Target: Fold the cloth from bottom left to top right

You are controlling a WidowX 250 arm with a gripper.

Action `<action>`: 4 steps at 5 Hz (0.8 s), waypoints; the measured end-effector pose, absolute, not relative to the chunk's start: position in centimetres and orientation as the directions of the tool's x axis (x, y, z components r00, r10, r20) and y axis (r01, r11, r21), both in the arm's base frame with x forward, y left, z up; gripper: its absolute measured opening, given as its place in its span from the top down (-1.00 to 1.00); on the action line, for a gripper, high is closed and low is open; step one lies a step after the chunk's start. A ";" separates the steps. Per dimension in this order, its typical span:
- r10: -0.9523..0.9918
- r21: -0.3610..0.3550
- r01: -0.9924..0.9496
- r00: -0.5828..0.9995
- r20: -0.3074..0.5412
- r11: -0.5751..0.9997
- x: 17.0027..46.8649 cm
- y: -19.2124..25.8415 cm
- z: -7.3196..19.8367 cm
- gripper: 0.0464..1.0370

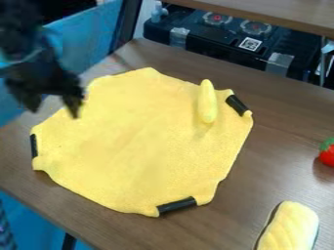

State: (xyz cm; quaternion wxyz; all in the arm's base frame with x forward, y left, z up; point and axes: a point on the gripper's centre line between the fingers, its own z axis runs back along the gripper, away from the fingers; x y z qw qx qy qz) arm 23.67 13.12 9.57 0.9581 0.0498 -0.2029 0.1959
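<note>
Camera view: your table [287,114] is supporting the yellow cloth [130,146], lying spread out, presumably for folding. Your gripper [53,112] is hanging near its upper-left edge, jaws gaping wide, holding nothing; black strips [176,205] are perhaps securing its edges.

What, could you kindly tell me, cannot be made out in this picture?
All in the camera view:
- Table beneath the yellow cloth: hidden by the cloth.
- Red item's right side: cut off by the right edge.
- Pale yellow item's lower end: cut off by the bottom edge.
- Gripper's finer details: blurred.
</note>
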 end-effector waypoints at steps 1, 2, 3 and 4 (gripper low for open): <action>0.435 -0.064 -0.461 0.773 0.462 0.885 21.7 14.7 6.9 -0.92; 0.472 -0.089 -0.502 0.719 0.511 0.860 20.8 16.1 6.2 -0.92; 0.456 -0.072 -0.498 0.716 0.529 0.864 20.4 16.0 5.7 -0.92; 0.451 -0.043 -0.503 0.730 0.513 0.863 20.5 16.1 5.0 -0.92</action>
